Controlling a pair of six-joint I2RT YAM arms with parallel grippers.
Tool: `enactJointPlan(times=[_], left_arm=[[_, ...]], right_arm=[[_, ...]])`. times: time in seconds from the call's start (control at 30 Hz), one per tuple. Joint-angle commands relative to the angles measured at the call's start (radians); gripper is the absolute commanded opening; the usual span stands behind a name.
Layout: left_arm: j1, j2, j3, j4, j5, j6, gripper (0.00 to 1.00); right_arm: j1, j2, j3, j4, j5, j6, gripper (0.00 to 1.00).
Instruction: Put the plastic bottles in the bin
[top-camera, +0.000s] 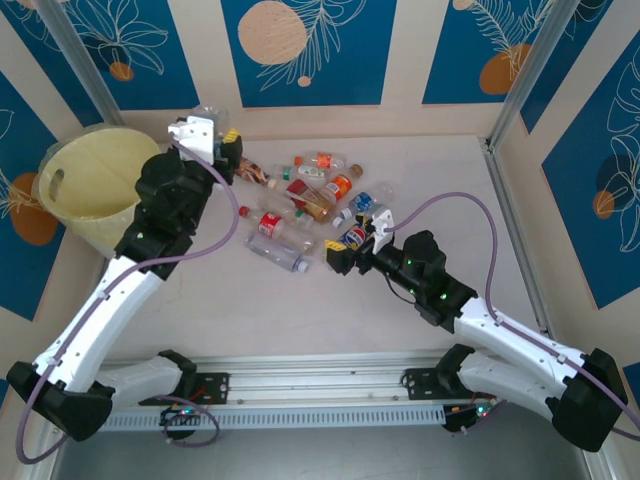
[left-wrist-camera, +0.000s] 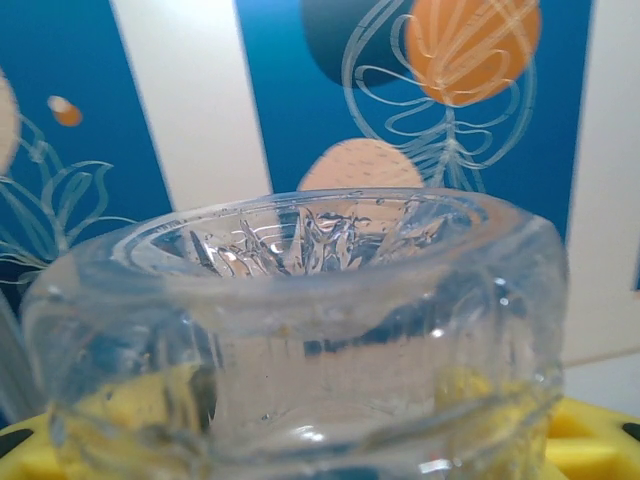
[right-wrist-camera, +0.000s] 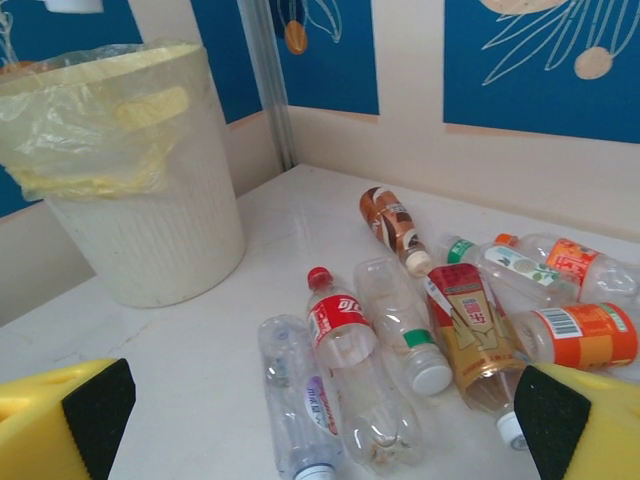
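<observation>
At upper left the left hand (top-camera: 210, 130) grips a clear plastic bottle (left-wrist-camera: 300, 320), with the round pale-yellow plastic bin (top-camera: 75, 225) just left of it, while the right hand (top-camera: 350, 252) hangs wide open by the scattered plastic bottles (top-camera: 310, 200).

A barcode (right-wrist-camera: 560, 322) shows, on the orange bottle (right-wrist-camera: 590, 340)
</observation>
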Motion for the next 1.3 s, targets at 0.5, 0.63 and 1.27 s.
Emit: enactJointPlan(times=[0.5, 0.63, 1.27], left_arm=[[0.389, 0.169, 0.169, -0.126, -0.216, 0.167, 0.42], [0.468, 0.224, 0.183, -0.175, -0.291, 0.168, 0.41], [0.717, 0.376, 0.272, -0.444, -0.352, -0.063, 0.50]], right_arm=[[-0.028, 0.065, 0.092, -0.007, 0.023, 0.015, 1.00], [-0.031, 0.107, 0.146, -0.037, -0.008, -0.008, 0.99], [-0.036, 0.234, 0.309, -0.098, -0.049, -0.032, 0.99]])
